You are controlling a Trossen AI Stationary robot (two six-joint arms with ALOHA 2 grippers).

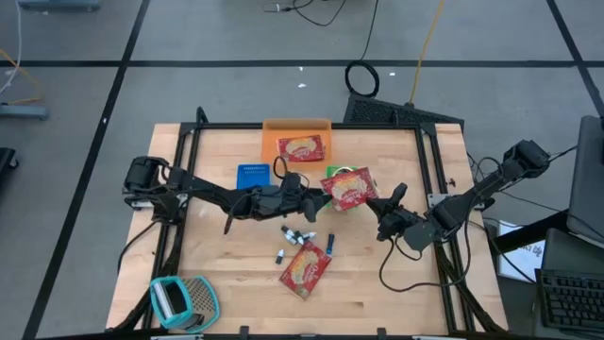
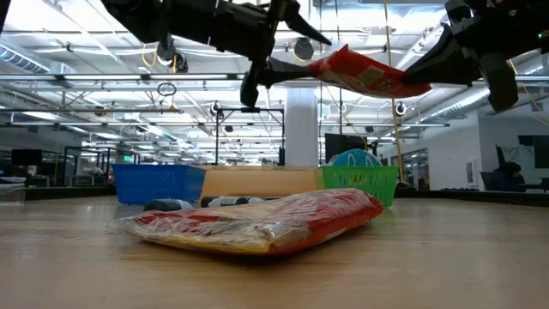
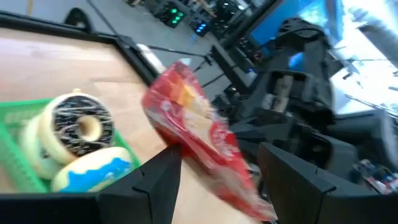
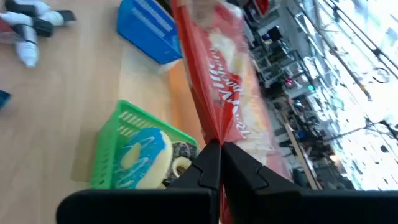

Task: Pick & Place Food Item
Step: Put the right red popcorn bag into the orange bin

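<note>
Over the middle of the tabletop, a bit toward the far edge, your right gripper (image 4: 219, 163) is pinched tight on the edge of a red snack bag (image 1: 350, 188), holding it up in the air. You can see the two fingers pressed together on the crinkly plastic in the right wrist view. Your left gripper (image 3: 217, 171) is right there too, coming in from the left edge side with its fingers spread apart on either side of the same bag's other end; in the left wrist view I can't tell if they actually touch it.

Just under the lifted bag sits a green basket (image 4: 114, 144) with donuts (image 3: 78, 127) in it: one chocolate with sprinkles, one with blue icing. Next to that, against the far edge, an orange bin (image 1: 295, 127) has a second red snack bag (image 1: 300, 148) lying in it, and a blue basket (image 1: 252, 176) sits just left of that.

Closer to the near edge, a third red snack bag (image 1: 305, 269) lies flat on the wood, with a few small bottles (image 1: 299, 234) scattered between it and the grippers. Down at the near left corner there's a teal basket (image 1: 184, 300).
</note>
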